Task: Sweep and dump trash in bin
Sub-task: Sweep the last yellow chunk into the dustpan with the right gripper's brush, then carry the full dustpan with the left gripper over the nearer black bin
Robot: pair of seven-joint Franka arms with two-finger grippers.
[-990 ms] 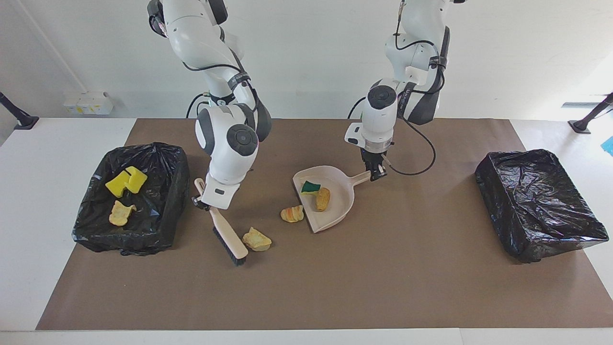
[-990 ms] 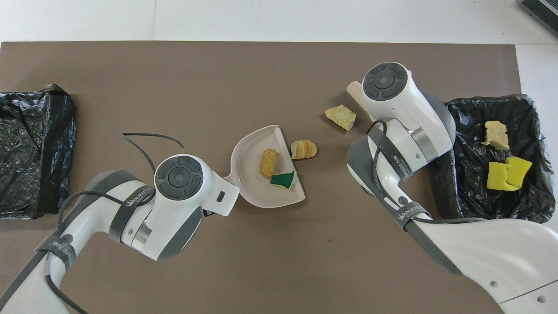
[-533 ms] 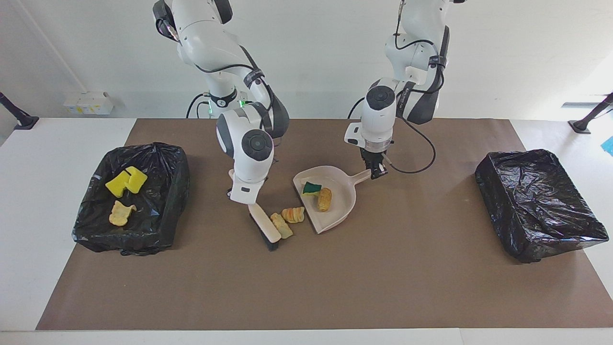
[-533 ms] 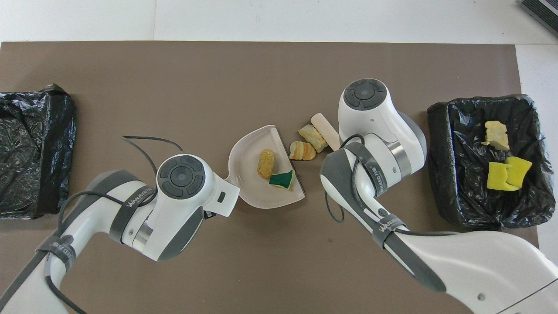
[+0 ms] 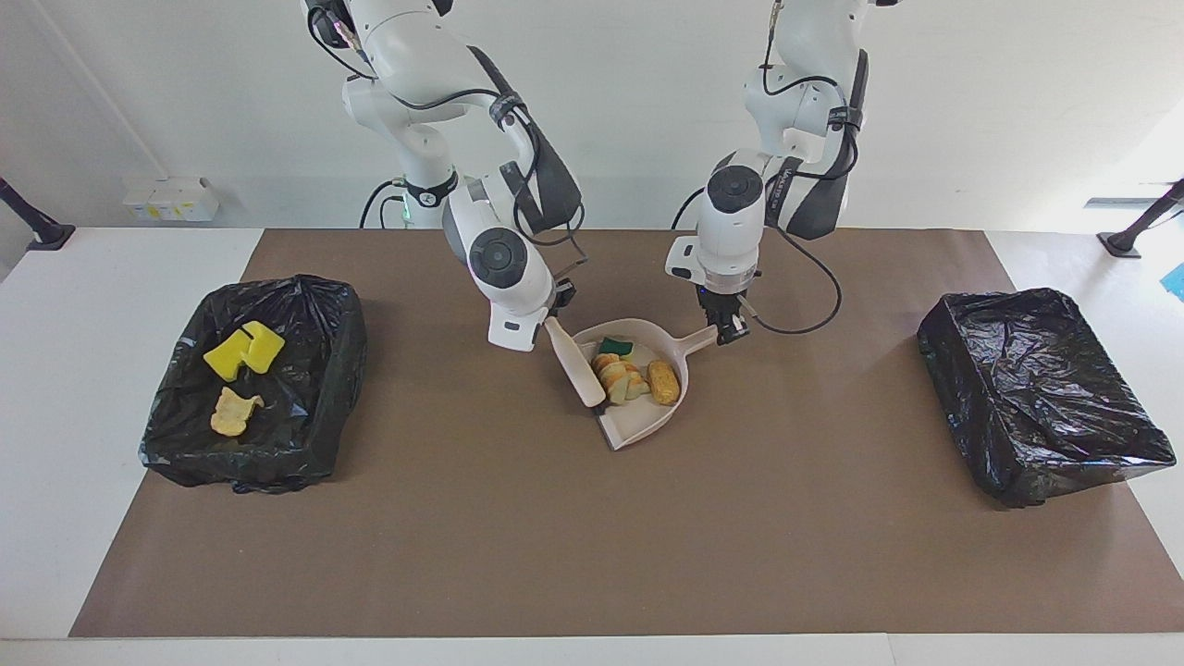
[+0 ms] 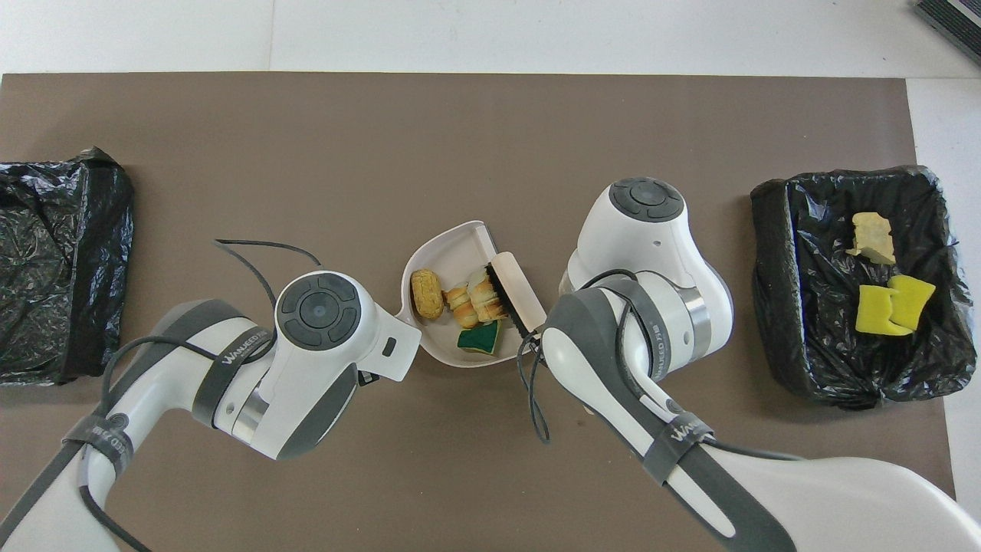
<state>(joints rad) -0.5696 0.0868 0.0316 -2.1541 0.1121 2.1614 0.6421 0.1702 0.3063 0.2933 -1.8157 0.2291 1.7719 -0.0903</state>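
Observation:
A beige dustpan [image 5: 636,425] [image 6: 448,249] lies mid-table with its handle [image 5: 700,340] in my shut left gripper [image 5: 730,330]. Several trash scraps lie in the pan: a green-topped sponge [image 5: 612,347] [image 6: 479,338], orange-tan foam chunks [image 5: 616,374] [image 6: 474,294] and a tan chunk [image 5: 662,382] [image 6: 427,293]. My right gripper [image 5: 558,316] is shut on the beige brush [image 5: 575,370] [image 6: 513,294], whose head lies across the pan's open mouth, bristles against the scraps. In the overhead view both grippers are hidden under their wrists.
A black-lined bin [image 5: 319,370] [image 6: 782,307] at the right arm's end of the table holds yellow sponge pieces [image 5: 242,350] [image 6: 893,303] and a tan chunk [image 5: 231,412] [image 6: 871,236]. A second black-lined bin [image 5: 1036,388] [image 6: 61,261] sits at the left arm's end.
The right arm swept the brush toward the dustpan, pushing two loose scraps off the mat into the pan. The pan's earlier pieces slid toward its handle. The left gripper stayed put.

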